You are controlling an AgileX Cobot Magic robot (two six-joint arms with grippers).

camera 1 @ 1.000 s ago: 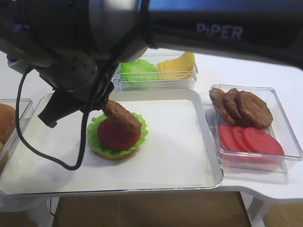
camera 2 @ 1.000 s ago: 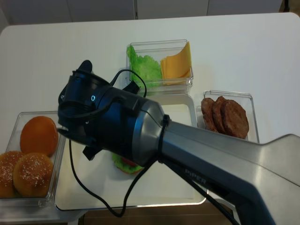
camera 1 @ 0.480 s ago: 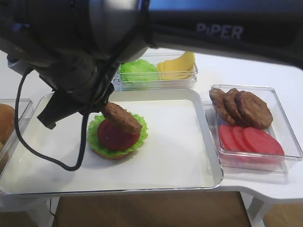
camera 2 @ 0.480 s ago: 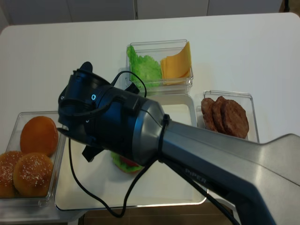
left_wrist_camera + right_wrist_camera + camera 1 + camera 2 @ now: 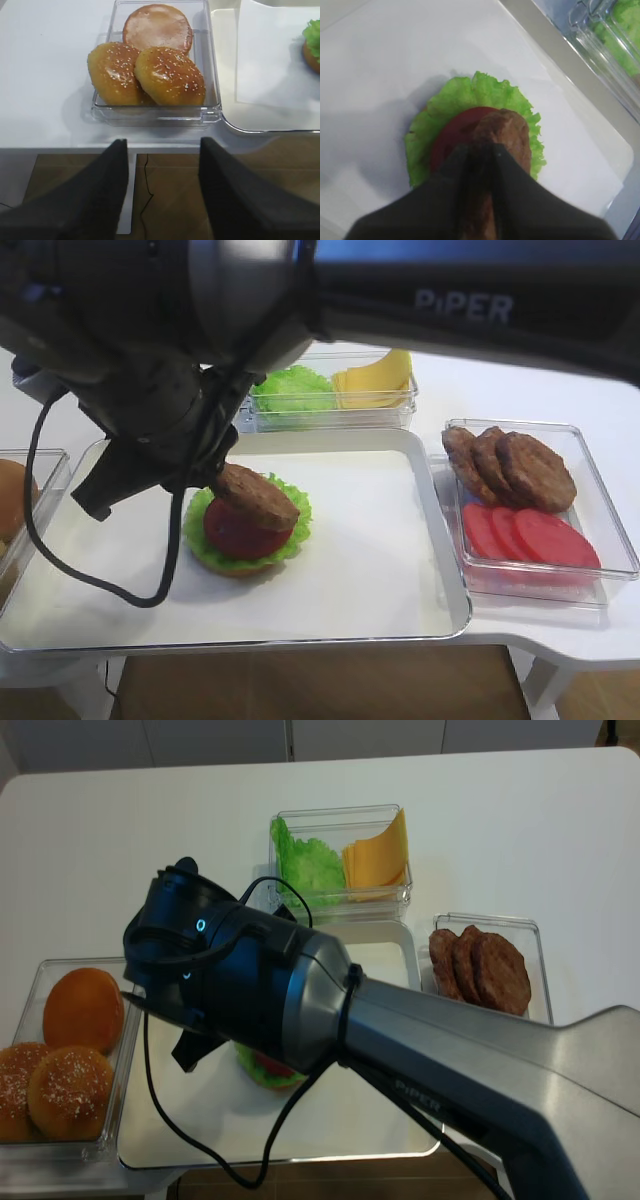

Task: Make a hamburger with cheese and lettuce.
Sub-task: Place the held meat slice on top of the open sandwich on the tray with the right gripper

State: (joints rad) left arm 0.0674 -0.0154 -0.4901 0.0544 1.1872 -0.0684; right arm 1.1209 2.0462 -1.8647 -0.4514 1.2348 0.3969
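We had the right gripper (image 5: 482, 150) closed narrowly on a brown patty (image 5: 255, 496), pinching its near edge so the disc ran lengthways straight out from the jaws and tilted down over the hamburger (image 5: 246, 532). The hamburger sat on the white paper of the tray (image 5: 440, 625), left of centre, directly beneath the jaws, its red tomato slice (image 5: 451, 139) and frilly lettuce (image 5: 470, 95) showing around the patty. We judged the patty's far end to be touching or nearly touching the tomato, so letting go called for little more than parting the jaws. The cheese (image 5: 375, 378) lay behind the tray in a clear box beside spare lettuce. Our left gripper (image 5: 162, 200) hung half open and empty by the bun box (image 5: 212, 107), well apart from the hamburger
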